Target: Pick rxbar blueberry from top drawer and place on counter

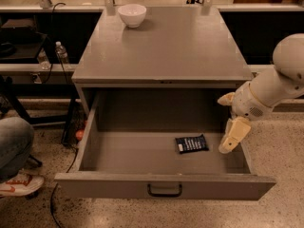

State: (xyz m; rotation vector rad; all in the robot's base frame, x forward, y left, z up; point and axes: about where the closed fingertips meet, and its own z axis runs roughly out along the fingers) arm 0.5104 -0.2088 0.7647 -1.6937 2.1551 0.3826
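The rxbar blueberry point(192, 143), a dark wrapper with white print, lies flat on the floor of the open top drawer point(164, 184), right of centre. My gripper point(226, 124) hangs at the drawer's right side, just right of the bar and above the drawer's right wall. Its two cream fingers point(233, 135) are spread apart and hold nothing. The grey counter point(166, 46) is the cabinet's top, behind the drawer.
A white bowl point(132, 14) stands at the counter's back left. A seated person's knee and shoe point(14, 165) are at the left of the drawer. A water bottle point(61, 53) stands on a shelf at the left. The floor is speckled.
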